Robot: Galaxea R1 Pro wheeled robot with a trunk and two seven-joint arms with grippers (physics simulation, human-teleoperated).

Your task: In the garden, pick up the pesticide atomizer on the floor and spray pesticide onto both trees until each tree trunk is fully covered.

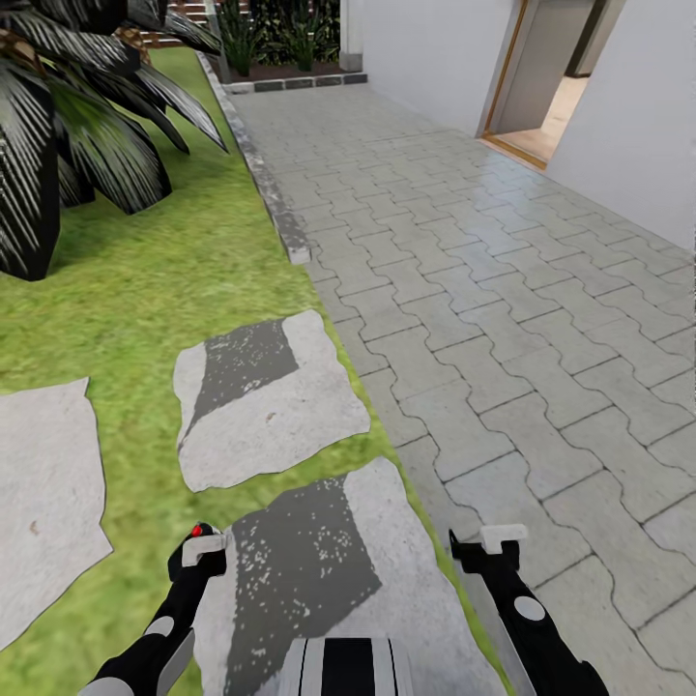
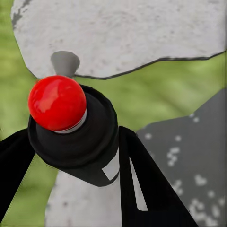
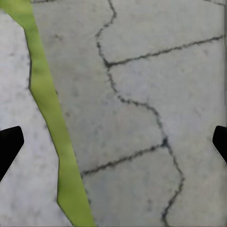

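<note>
My left gripper (image 1: 203,553) is low at the front, shut on the pesticide atomizer (image 1: 197,531), whose red tip peeks above the fingers. In the left wrist view the atomizer (image 2: 71,127) is a black body with a glossy red ball top, clamped between the black fingers (image 2: 142,179) of the left gripper (image 2: 75,158). My right gripper (image 1: 503,537) hangs open over the paving edge with nothing between its fingers; in the right wrist view its (image 3: 113,142) fingertips (image 3: 9,142) sit far apart. Palm trees are in view at the far left of the head view.
Green lawn (image 1: 126,290) lies left, with flat stepping stones (image 1: 271,396) bearing dark patches flecked with white. Grey paving (image 1: 503,319) runs right toward a white wall and open doorway (image 1: 541,106). Short dark palms (image 1: 58,126) stand at the far left beside a stone kerb (image 1: 271,193).
</note>
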